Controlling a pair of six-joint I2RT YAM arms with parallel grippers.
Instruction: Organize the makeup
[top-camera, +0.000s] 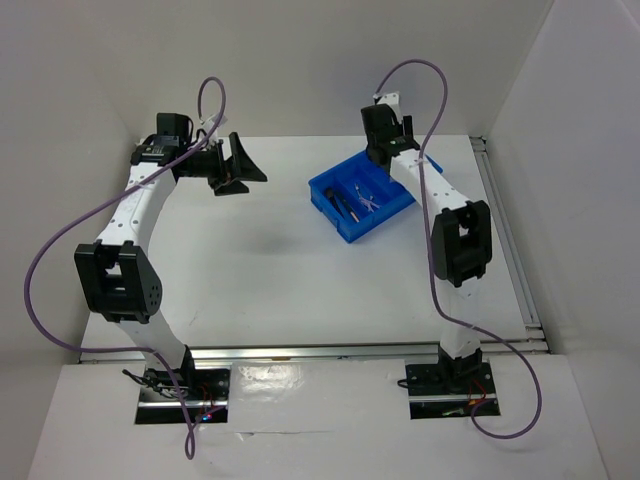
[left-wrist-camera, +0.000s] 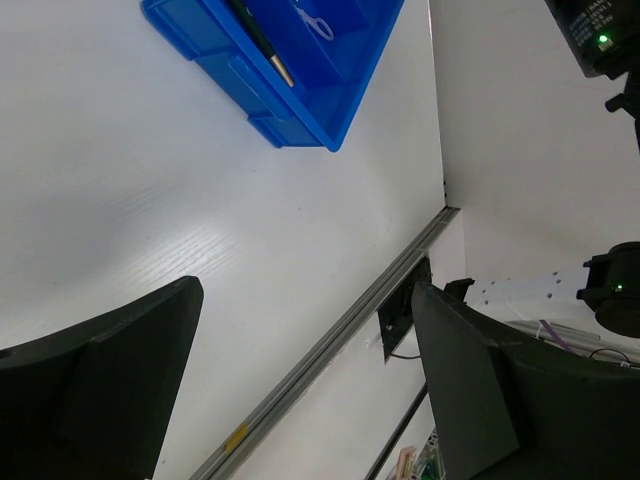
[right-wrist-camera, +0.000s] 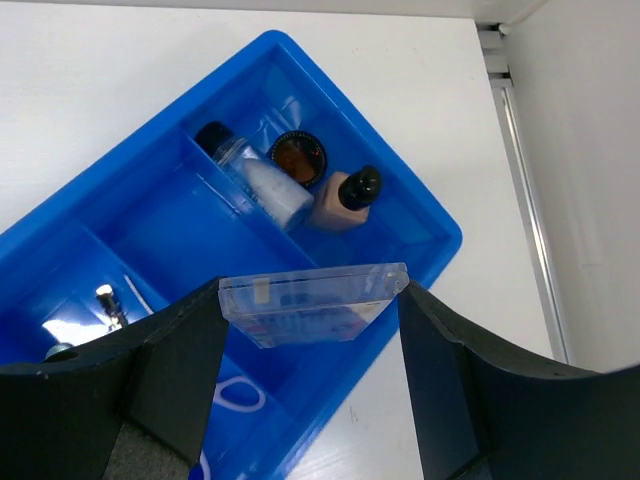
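Note:
My right gripper (right-wrist-camera: 310, 322) is shut on a flat clear-cased card and holds it above the blue divided tray (right-wrist-camera: 440, 240). In the tray's far compartment lie a clear tube (right-wrist-camera: 255, 178), a black pot (right-wrist-camera: 298, 158) and a beige black-capped bottle (right-wrist-camera: 340, 200). Lilac scissors (right-wrist-camera: 235, 395) and a black brush (right-wrist-camera: 105, 300) lie in nearer compartments. In the top view the right gripper (top-camera: 385, 150) hangs over the tray's (top-camera: 350, 232) back corner. My left gripper (top-camera: 243, 165) is open and empty at the back left, far from the tray.
The left wrist view shows the tray (left-wrist-camera: 300, 110) with a brush (left-wrist-camera: 262, 45) and scissors (left-wrist-camera: 315, 22), and a metal rail (left-wrist-camera: 330, 350) along the table's near edge. White walls close in the table at the back and sides.

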